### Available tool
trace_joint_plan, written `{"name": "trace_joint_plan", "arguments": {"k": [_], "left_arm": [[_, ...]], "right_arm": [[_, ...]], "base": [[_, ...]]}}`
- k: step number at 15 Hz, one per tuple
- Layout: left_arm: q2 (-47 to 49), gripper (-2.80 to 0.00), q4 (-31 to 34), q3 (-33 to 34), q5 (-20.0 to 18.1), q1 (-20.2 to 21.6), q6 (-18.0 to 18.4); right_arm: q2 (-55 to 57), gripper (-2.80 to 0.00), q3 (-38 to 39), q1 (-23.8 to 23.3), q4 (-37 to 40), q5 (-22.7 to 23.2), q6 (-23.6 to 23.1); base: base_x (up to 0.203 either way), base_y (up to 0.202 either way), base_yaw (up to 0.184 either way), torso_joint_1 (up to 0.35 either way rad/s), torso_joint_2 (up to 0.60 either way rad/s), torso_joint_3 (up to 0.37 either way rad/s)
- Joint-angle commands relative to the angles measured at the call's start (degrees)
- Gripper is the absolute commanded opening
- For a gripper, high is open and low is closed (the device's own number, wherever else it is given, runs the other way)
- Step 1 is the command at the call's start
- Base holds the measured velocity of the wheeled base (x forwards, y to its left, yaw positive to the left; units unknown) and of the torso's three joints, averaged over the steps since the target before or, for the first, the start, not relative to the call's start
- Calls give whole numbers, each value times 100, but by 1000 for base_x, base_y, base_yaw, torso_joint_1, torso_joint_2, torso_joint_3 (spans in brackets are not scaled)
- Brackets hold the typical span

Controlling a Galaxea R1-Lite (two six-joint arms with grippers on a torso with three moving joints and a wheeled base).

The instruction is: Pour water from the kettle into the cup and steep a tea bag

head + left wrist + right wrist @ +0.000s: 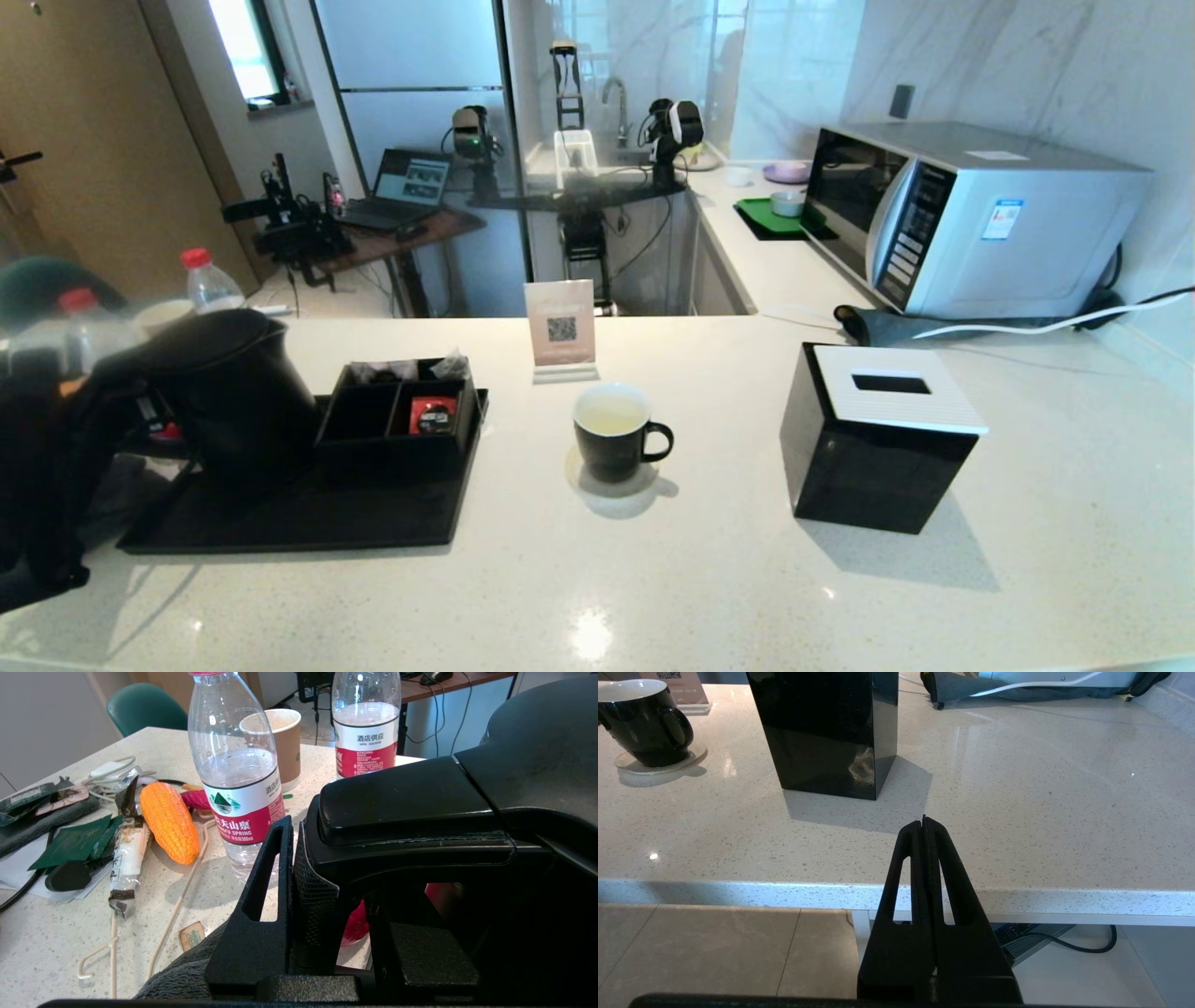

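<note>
Pale speckled counter point(709, 579) carries the cup point(614, 434) on a coaster at centre and the kettle point(233, 392) on a black tray point(308, 523) at far left. Left gripper point(322, 891) is clamped on the kettle's handle point(406, 807). Right gripper point(924, 826), its 2 fingers pressed together, hangs off the counter's near edge.

place: kitchenette doubling as robot lab | cues: microwave point(971, 217) sitting on stone counter point(709, 579); tap point(616, 101) standing by marble wall point(1018, 65); laptop point(403, 187) and robot arms point(672, 131) sitting behind; hotel-labelled bottles point(238, 779) standing beside tray point(308, 523)
</note>
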Motion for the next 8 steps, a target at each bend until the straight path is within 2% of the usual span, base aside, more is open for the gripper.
{"name": "trace_joint_plan", "arguments": {"k": [1,7,8], "left_arm": [[37,-280,-250,-3,-12,-16,7],[19,-280,-250,14,-3,-16,43],[19,0,-250,23,-12,-16,43]], "right_arm": [[7,-280,0,0,0,3,-1],[7,-280,0,0,0,3,-1],[7,-280,0,0,0,3,-1]], "base": [[0,0,0,0,0,0],[0,0,0,0,0,0],[0,0,0,0,0,0]]}}
